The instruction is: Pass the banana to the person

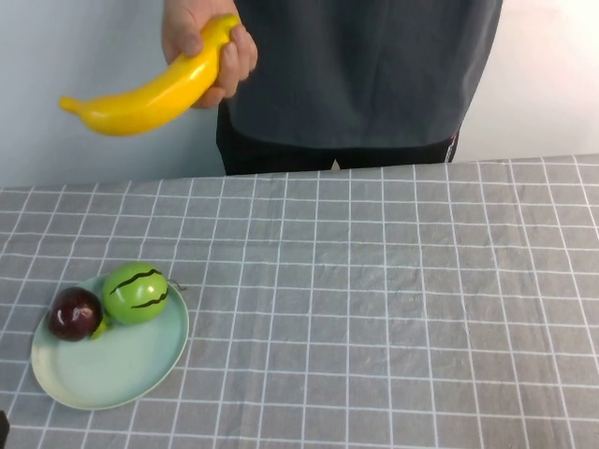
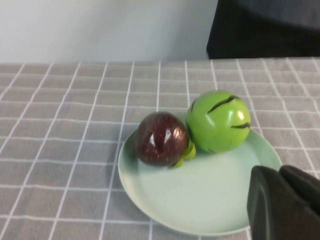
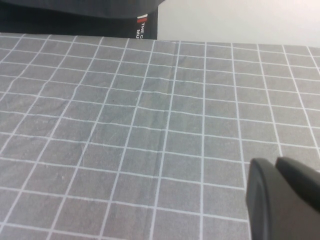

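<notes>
The yellow banana (image 1: 150, 95) is held in the person's bare hand (image 1: 201, 37), up in the air above the table's far left. The person (image 1: 365, 65) stands behind the far edge in a dark grey-blue shirt and black trousers, and also shows in the left wrist view (image 2: 265, 30) and the right wrist view (image 3: 75, 20). My left gripper (image 2: 280, 172) is shut and empty, in the air off the front left of the pale green plate (image 2: 200, 200). My right gripper (image 3: 275, 162) is shut and empty over bare cloth. Neither gripper is near the banana.
The plate (image 1: 122, 369) sits at the table's front left with a round green striped fruit (image 1: 136, 293) and a dark red fruit (image 1: 75, 312) on it. A grey checked cloth (image 1: 374, 309) covers the table.
</notes>
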You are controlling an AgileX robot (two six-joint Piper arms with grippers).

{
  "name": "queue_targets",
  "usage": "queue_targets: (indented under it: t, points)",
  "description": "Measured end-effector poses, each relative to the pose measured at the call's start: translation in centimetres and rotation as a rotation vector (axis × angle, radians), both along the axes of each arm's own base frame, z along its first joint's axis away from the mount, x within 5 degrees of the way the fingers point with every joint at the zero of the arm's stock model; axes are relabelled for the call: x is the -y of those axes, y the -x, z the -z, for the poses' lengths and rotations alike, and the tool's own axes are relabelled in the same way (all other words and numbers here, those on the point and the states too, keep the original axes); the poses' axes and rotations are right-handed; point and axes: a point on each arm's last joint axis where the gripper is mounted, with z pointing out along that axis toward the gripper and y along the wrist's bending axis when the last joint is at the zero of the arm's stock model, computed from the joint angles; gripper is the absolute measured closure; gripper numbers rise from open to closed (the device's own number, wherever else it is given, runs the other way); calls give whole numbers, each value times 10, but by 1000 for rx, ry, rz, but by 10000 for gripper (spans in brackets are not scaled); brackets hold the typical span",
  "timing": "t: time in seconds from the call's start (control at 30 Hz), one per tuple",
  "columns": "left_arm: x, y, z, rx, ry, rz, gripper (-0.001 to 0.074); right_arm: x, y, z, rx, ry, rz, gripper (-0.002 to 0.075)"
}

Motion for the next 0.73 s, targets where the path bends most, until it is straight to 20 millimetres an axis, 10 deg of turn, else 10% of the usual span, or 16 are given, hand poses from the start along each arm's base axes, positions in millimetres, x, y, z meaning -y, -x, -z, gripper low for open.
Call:
queue_targets:
  t: [0.73]
  points:
    - [0, 1, 2, -31, 1, -4, 738, 0, 0, 0, 0, 0, 0, 734]
